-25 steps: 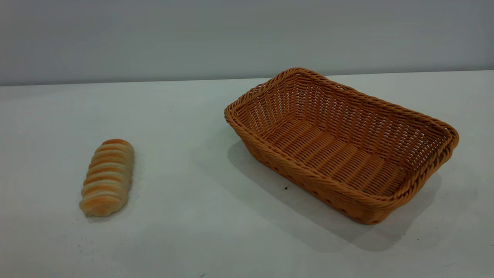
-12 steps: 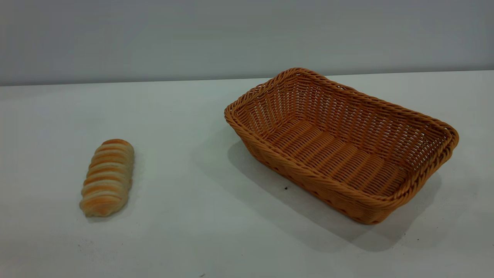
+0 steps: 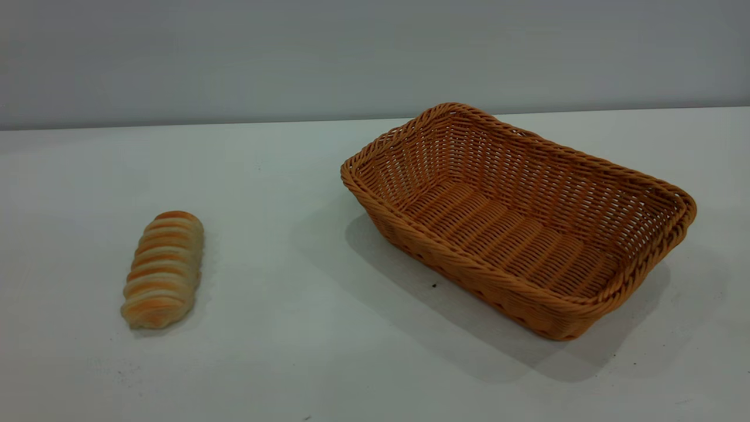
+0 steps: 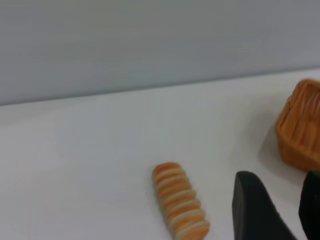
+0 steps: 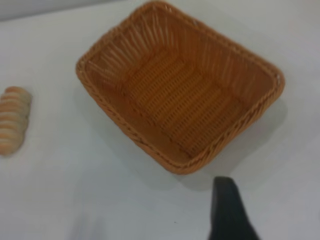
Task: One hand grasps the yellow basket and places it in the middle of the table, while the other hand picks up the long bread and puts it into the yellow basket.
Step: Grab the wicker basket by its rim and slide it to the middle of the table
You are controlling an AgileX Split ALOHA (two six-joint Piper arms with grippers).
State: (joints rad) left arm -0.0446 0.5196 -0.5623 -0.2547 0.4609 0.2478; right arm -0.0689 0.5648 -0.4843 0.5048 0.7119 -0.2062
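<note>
White table (image 3: pixel 281 351), dark specks. Woven orange-tan basket (image 3: pixel 518 220) right of centre, empty, braided rim. Striped bread (image 3: pixel 163 269) far left, well apart. Left gripper (image 4: pixel 280 210) spread, just beside bread, touching nothing. Right gripper near basket, one finger (image 5: pixel 227 212) visible; spread unclear. No readable writing.

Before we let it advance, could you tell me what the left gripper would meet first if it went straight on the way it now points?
Probably the wall behind the table: the left gripper points between the long bread and the yellow basket, though depth is unclear.
</note>
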